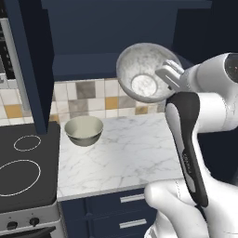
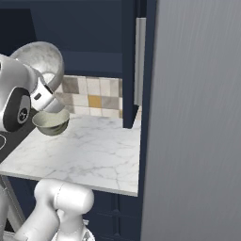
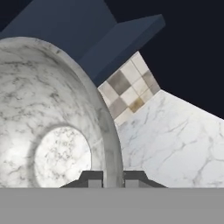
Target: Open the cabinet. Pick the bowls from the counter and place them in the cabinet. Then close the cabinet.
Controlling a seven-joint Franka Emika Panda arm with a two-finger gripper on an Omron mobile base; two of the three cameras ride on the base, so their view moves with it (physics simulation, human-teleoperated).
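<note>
Black stovetop (image 1: 23,162) at far left, flush against the counter (image 1: 121,158). Open navy cabinet door (image 1: 32,65) hanging edge-on above the stovetop's right edge. Beige-grey bowl (image 1: 83,130) upright on the counter near the tiled backsplash (image 1: 88,95), well apart from the arm. Further right, marbled bowl (image 1: 142,72) lifted clear of the counter, tipped on its side, mouth toward the camera, level with the cabinet (image 1: 111,32) opening. Gripper (image 3: 113,177) clamped on that bowl's rim, one finger on each side of the wall.
</note>
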